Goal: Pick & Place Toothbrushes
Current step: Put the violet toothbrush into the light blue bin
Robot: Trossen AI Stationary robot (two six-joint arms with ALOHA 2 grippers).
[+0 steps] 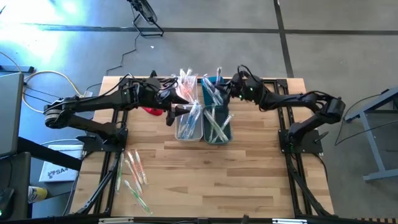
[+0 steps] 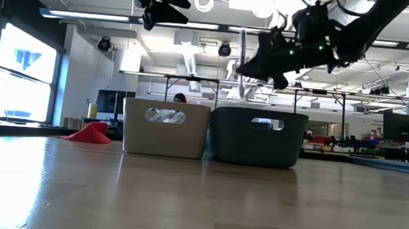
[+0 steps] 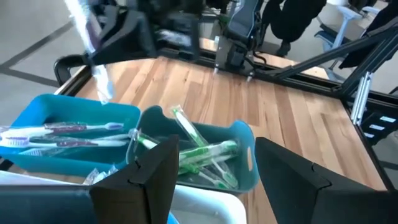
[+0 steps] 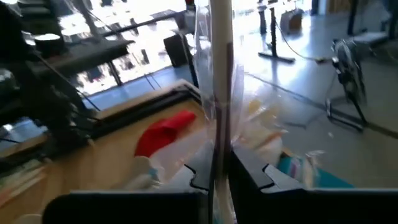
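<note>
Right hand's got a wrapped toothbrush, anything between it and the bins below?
Nothing visible. The right hand holds the wrapped toothbrush in open air above the teal bin. The left hand hovers open over the white bin, off to the side.

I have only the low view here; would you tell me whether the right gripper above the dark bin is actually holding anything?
Observer: Yes. The right gripper is shut on a wrapped toothbrush, which stands upright between its fingers.
Operator: Thank you. I cannot see over the rim of that bin; what is inside it?
Observer: The teal bin holds several green toothbrushes in clear wrappers.
</note>
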